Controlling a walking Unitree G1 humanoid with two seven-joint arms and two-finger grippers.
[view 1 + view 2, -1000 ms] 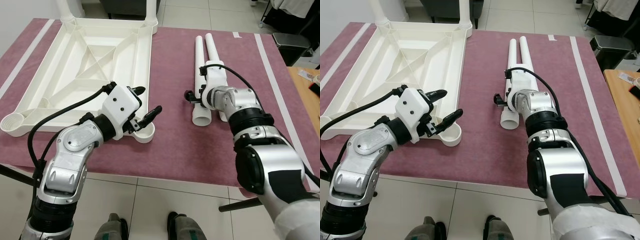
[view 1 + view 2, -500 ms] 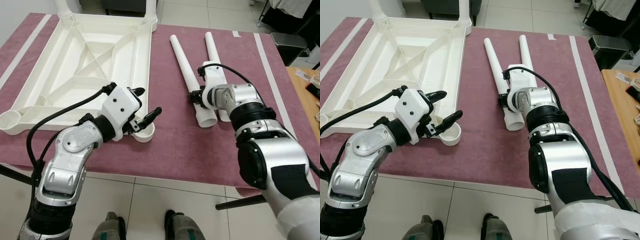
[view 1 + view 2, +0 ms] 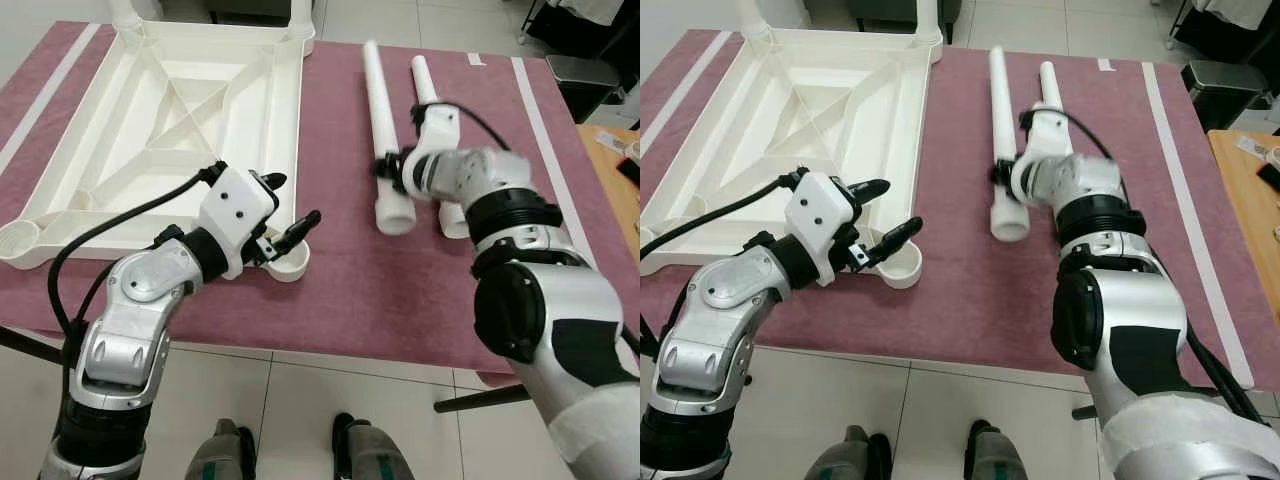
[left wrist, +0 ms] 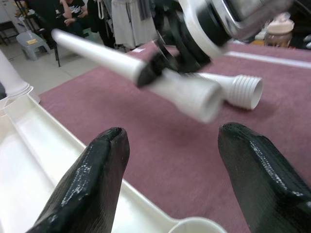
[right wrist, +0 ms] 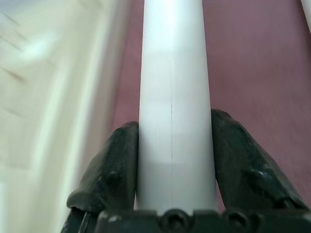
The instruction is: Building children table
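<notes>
Now table leg (image 5: 175,97), between right tool (image 5: 176,160) fingers

Head stereo pair: high, facing down over maroon mat (image 3: 340,290). Wrist cameras: close, along fingers; both share white plastic leg tube (image 4: 160,80).

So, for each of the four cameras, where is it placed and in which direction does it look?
Left eye view: on the head, looking down at the upturned white tabletop on the maroon mat; both silver arms show.
Right eye view: beside it, same scene.
Left wrist view: along the open left end effector, facing the held leg and the threaded leg.
Right wrist view: along the right end effector, its fingers clamped on that leg.
Shared: both wrist views show the held leg.
</notes>
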